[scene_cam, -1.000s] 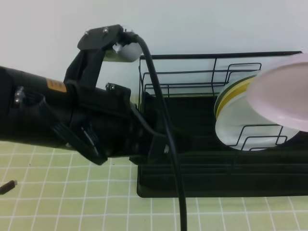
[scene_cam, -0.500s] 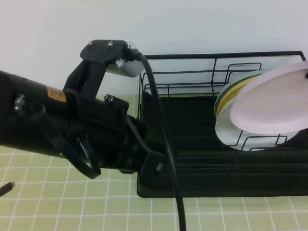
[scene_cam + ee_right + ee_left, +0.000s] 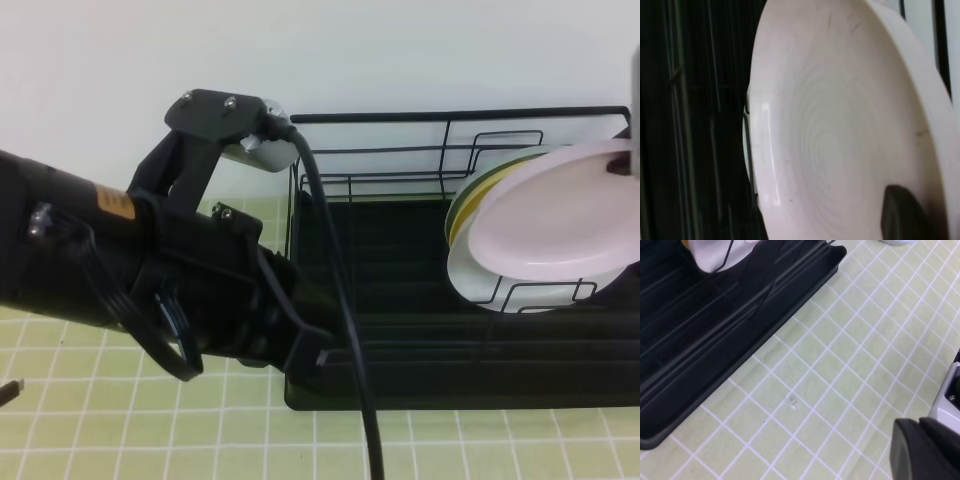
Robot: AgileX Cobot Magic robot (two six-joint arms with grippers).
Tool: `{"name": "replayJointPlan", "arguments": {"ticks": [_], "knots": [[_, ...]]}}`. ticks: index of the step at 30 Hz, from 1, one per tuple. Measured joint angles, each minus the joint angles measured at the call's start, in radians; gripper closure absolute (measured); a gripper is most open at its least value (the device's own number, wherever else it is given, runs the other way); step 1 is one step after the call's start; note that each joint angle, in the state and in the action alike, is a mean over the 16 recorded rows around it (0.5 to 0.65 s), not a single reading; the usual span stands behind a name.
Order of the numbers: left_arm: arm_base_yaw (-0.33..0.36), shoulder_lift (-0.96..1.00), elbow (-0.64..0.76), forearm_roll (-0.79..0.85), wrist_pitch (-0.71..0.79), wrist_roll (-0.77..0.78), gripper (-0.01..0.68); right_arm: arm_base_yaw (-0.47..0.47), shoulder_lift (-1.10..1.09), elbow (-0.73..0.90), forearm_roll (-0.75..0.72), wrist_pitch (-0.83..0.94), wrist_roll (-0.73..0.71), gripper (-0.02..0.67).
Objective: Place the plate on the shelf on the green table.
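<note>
We see the pink plate (image 3: 560, 225) tilted at the right end of the rack (image 3: 400, 385), its lower edge still just above the front wire divider and its face leaning in front of a white plate (image 3: 478, 282) and a yellow-rimmed plate (image 3: 470, 195) that stand behind it. At the plate's upper right rim a dark bit of the right gripper (image 3: 622, 166) meets it at the edge of the high view; in the right wrist view one dark finger pad (image 3: 902, 215) lies against the plate's face (image 3: 840, 125), which fills most of that picture, but we cannot tell whether the jaws are clamped on it. The left arm (image 3: 150, 270) stretches across the left half of the high view, over the tiles and the rack's left end, with a black cable (image 3: 345, 330) running down from its wrist camera mount. Its gripper is hidden there, and in the left wrist view only a dark corner of it (image 3: 925, 450) shows, so we cannot tell how wide it stands. That view looks down on the green table (image 3: 850, 365) and the rack's ribbed tray, with a pale plate edge at the top left.
</note>
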Motion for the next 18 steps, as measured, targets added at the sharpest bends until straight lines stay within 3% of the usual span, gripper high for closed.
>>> {"name": "replayJointPlan", "arguments": {"ticks": [18], "knots": [[0.0,0.0,0.0,0.007,-0.005,0.0,0.673,0.0,0.132,0.0,0.013,-0.007,0.003,0.651]]}}
